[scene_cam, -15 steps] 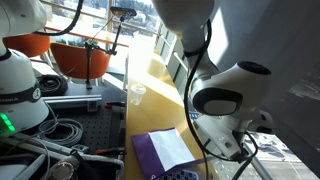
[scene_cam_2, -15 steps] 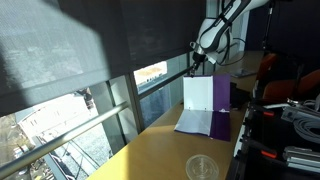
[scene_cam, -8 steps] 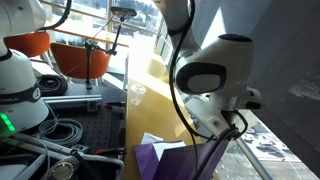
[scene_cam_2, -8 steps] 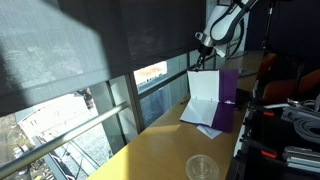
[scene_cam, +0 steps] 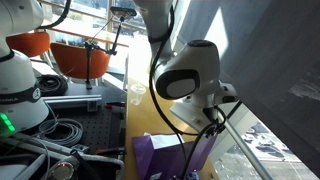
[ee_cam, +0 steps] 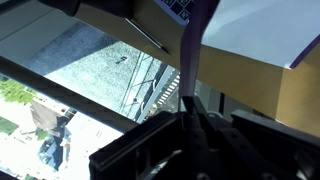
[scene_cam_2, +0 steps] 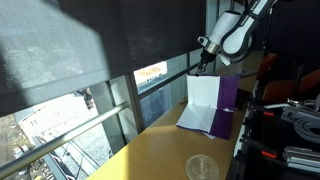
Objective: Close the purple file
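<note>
The purple file (scene_cam: pixel 160 158) lies at the near end of the wooden table, with one purple cover and white sheets lifted upright (scene_cam_2: pixel 206 100). My gripper (scene_cam_2: pixel 205 63) is shut on the top edge of the raised cover. In the wrist view the thin purple cover edge (ee_cam: pixel 196 40) runs down between my fingertips (ee_cam: pixel 190 115). In an exterior view my gripper (scene_cam: pixel 222 118) holds the raised cover above the flat lower part. White paper (ee_cam: pixel 260 30) shows beside the cover.
A clear plastic cup (scene_cam_2: pixel 201 167) stands on the wooden table (scene_cam_2: pixel 150 150) away from the file; it also shows in an exterior view (scene_cam: pixel 137 95). A window wall runs along the table. Orange chairs (scene_cam: pixel 75 55), cables and a black bench stand on the other side.
The arm has swung across over the file with the cover in its grip. The cover and white sheets are still standing upright.
</note>
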Robot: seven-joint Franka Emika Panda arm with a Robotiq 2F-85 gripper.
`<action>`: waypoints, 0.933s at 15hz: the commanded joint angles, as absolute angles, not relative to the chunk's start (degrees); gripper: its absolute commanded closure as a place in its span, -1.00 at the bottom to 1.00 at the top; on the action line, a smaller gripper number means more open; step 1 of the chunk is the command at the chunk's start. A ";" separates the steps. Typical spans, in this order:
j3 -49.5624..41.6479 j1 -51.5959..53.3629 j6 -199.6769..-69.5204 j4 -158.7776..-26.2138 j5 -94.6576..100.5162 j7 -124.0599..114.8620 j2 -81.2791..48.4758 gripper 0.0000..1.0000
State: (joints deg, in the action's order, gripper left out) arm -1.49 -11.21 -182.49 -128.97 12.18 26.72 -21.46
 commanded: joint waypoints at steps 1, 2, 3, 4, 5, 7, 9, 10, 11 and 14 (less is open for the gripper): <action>-11.52 -2.61 -188.57 -132.14 16.48 27.06 -21.50 1.00; -14.66 0.56 -189.56 -132.21 16.38 27.05 -22.12 1.00; -17.04 3.24 -190.33 -132.09 15.76 27.02 -22.88 1.00; -19.39 6.22 -190.73 -131.47 14.75 26.74 -23.88 1.00; -20.86 8.33 -191.30 -130.77 14.16 26.56 -24.93 1.00; -22.17 11.37 -191.18 -128.57 12.77 25.10 -26.99 1.00; -22.72 13.85 -190.64 -125.97 10.80 22.93 -29.13 1.00; -22.96 14.94 -190.56 -124.78 9.77 21.83 -30.26 1.00; -23.42 16.33 -189.98 -123.38 8.41 20.72 -31.57 1.00; -25.59 21.02 -189.98 -121.37 4.75 18.08 -35.56 1.00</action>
